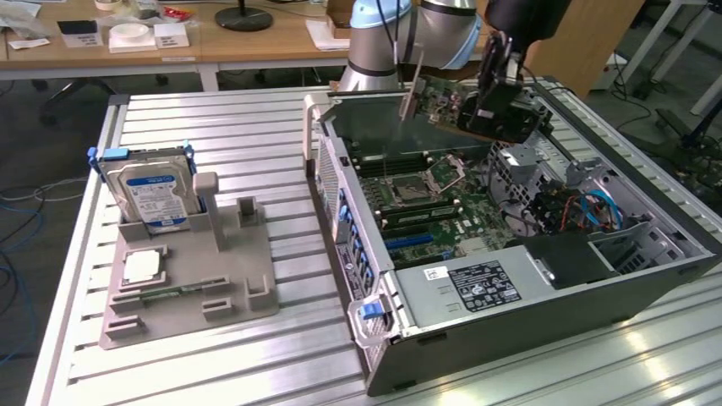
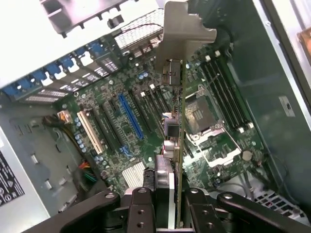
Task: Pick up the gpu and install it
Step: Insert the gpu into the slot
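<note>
The gpu (image 1: 442, 101) is a dark green card with a silver end bracket. It hangs in the air above the open computer case (image 1: 631, 279), over the motherboard (image 1: 434, 207). My gripper (image 1: 488, 108) is shut on the card's far end. In the wrist view the gpu (image 2: 179, 121) stands edge-on between my fingers (image 2: 141, 206), its silver bracket pointing away from me. Below it lie the blue slot (image 2: 129, 116), black expansion slots and the CPU socket (image 2: 206, 116).
A grey parts holder (image 1: 192, 279) on the slatted table carries a silver hard drive (image 1: 152, 193) standing upright and a small square CPU chip (image 1: 141, 266). The power supply (image 1: 474, 288) fills the case's near end. A desk with clutter stands behind.
</note>
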`<state>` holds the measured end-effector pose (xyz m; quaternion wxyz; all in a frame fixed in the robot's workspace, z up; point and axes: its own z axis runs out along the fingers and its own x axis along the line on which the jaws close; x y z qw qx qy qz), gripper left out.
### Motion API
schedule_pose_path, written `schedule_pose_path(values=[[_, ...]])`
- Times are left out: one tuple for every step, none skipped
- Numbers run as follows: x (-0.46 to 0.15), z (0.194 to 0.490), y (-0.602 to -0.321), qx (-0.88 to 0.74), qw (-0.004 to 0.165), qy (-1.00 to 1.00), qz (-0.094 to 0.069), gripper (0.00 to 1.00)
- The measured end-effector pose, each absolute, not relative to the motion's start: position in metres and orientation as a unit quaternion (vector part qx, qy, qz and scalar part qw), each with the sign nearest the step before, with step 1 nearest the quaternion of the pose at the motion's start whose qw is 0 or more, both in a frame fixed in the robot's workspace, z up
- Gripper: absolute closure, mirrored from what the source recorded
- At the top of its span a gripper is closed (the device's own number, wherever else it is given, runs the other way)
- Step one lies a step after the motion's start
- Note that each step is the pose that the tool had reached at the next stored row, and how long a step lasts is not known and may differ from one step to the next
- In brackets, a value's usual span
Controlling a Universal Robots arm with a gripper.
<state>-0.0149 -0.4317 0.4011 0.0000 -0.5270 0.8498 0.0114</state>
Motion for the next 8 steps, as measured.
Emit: schedule_pose_path(values=[[-0.0149,0.4003,-0.4317,-0.535,0.000,0.845,0.011,0.72],[-0.0150,0.3996,-0.4317,-0.542,0.001,0.840,0.011,0.72],[-0.0151,0.3987,-0.4317,-0.550,0.001,0.835,0.011,0.72],[-0.0150,0.3978,-0.4318,-0.558,0.001,0.830,0.011,0.72],[-0.0150,0.3968,-0.4318,-0.565,0.001,0.825,0.011,0.72],[-0.0150,0.3956,-0.4318,-0.573,0.001,0.820,0.011,0.72],[-0.0151,0.3944,-0.4318,-0.580,0.001,0.815,0.010,0.72],[-0.0151,0.3930,-0.4318,-0.586,0.001,0.810,0.010,0.72]])
